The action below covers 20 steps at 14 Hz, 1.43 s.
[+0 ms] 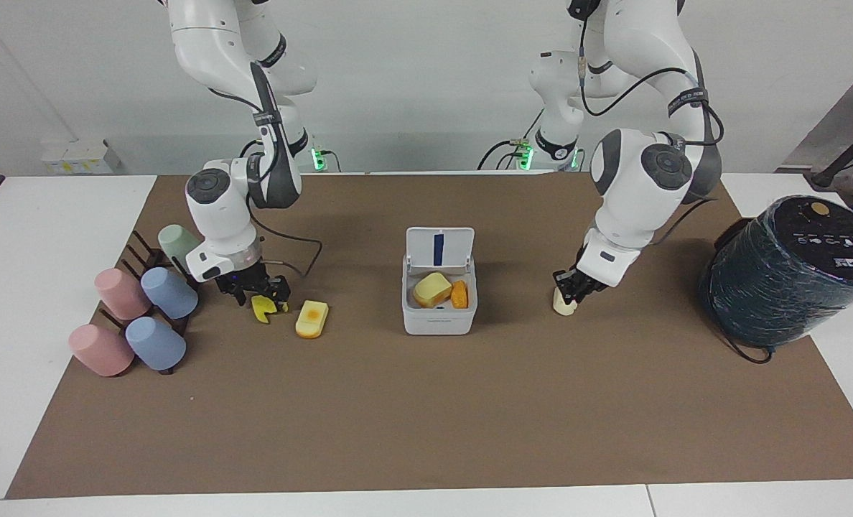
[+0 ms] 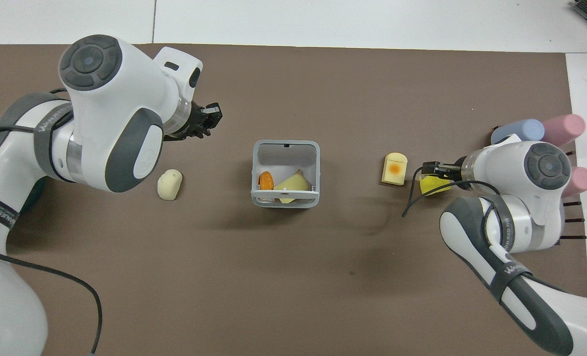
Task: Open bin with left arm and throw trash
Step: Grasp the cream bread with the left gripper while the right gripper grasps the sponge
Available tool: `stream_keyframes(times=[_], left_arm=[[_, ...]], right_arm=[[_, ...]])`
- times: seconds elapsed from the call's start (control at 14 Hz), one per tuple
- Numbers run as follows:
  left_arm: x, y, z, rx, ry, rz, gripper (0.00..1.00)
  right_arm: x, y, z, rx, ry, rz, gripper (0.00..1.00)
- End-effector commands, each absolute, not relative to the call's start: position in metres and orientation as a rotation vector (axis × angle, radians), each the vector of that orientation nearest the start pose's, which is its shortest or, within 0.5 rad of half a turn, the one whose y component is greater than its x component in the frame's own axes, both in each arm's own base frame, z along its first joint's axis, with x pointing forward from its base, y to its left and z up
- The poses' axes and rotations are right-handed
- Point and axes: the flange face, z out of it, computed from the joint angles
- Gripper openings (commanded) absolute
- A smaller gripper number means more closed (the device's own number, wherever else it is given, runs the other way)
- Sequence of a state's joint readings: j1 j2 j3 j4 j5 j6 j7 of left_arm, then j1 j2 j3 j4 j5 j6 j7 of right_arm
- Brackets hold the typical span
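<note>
Bin (image 1: 439, 319) open mid-table, lid upright; soft scraps to either side.
Seen from overhead, the cream lump (image 1: 563, 309) lies at the bin's 9 o'clock, long axis about 12 to 6. It looks light and squashy, so pinch across its narrow middle. The left gripper (image 1: 569, 287) is at its top, jaws unreadable. At 3 o'clock, the right gripper (image 1: 263, 294) has its jaws spread around the notched yellow piece (image 1: 261, 310).
</note>
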<state>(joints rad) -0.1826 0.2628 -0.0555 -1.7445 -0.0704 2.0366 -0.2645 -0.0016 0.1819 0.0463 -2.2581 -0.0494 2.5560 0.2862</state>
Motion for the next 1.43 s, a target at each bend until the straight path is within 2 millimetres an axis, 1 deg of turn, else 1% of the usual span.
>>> stream_keyframes(times=[0.0, 0.07, 0.14, 0.21, 0.29, 0.36, 0.43, 0.5, 0.57, 0.64, 0.71, 0.86, 0.93, 1.07, 1.14, 1.21, 1.29, 1.36], left_arm=[[0.583, -0.131, 0.401, -3.226, 0.01, -0.099, 0.71], [0.575, -0.128, 0.388, -3.224, 0.019, -0.125, 0.76], [0.568, -0.125, 0.372, -3.221, 0.038, -0.122, 0.79], [0.564, -0.125, 0.362, -3.218, 0.065, -0.123, 0.79], [0.56, -0.125, 0.354, -3.217, 0.075, -0.119, 0.79], [0.557, -0.125, 0.348, -3.216, 0.079, -0.114, 0.79], [0.555, -0.124, 0.342, -3.215, 0.078, -0.107, 0.79], [0.553, -0.124, 0.335, -3.214, 0.084, -0.102, 0.79], [0.551, -0.125, 0.328, -3.213, 0.091, -0.11, 0.79], [0.548, -0.126, 0.323, -3.213, 0.097, -0.112, 0.77], [0.547, -0.126, 0.32, -3.212, 0.097, -0.105, 0.75], [0.545, -0.128, 0.312, -3.211, 0.101, -0.085, 0.69], [0.545, -0.128, 0.311, -3.21, 0.104, -0.083, 0.59], [0.546, -0.13, 0.312, -3.21, 0.11, -0.088, 0.31], [0.548, -0.131, 0.314, -3.211, 0.11, -0.095, 0.21], [0.549, -0.131, 0.316, -3.211, 0.111, -0.1, 0.12], [0.551, -0.132, 0.318, -3.212, 0.111, -0.107, 0.04], [0.554, -0.132, 0.318, -3.213, 0.109, -0.104, 0.0]], right_arm=[[0.547, 0.023, 0.295, -3.112, 0.322, -0.213, 0.0], [0.55, 0.024, 0.3, -3.108, 0.329, -0.232, 0.0], [0.559, 0.027, 0.314, -3.098, 0.344, -0.272, 0.0], [0.567, 0.032, 0.33, -3.086, 0.372, -0.304, 0.0], [0.574, 0.04, 0.345, -3.079, 0.397, -0.304, 0.0], [0.581, 0.06, 0.362, -3.077, 0.396, -0.289, 0.0], [0.587, 0.075, 0.379, -3.076, 0.425, -0.261, 0.0], [0.592, 0.096, 0.391, -3.064, 0.453, -0.257, 0.0], [0.598, 0.123, 0.407, -3.037, 0.479, -0.286, 0.0], [0.601, 0.145, 0.416, -2.998, 0.533, -0.289, 0.0], [0.602, 0.164, 0.42, -2.926, 0.592, -0.279, 0.0], [0.607, 0.192, 0.436, -2.761, 0.665, -0.279, 0.0], [0.607, 0.211, 0.442, -2.701, 0.671, -0.274, 0.0], [0.603, 0.248, 0.453, -2.633, 0.712, -0.261, 0.0], [0.598, 0.27, 0.456, -2.612, 0.737, -0.246, 0.0], [0.591, 0.289, 0.453, -2.597, 0.755, -0.235, 0.0], [0.586, 0.301, 0.45, -2.595, 0.756, -0.224, 0.0], [0.581, 0.311, 0.443, -2.607, 0.747, -0.201, 0.0]])
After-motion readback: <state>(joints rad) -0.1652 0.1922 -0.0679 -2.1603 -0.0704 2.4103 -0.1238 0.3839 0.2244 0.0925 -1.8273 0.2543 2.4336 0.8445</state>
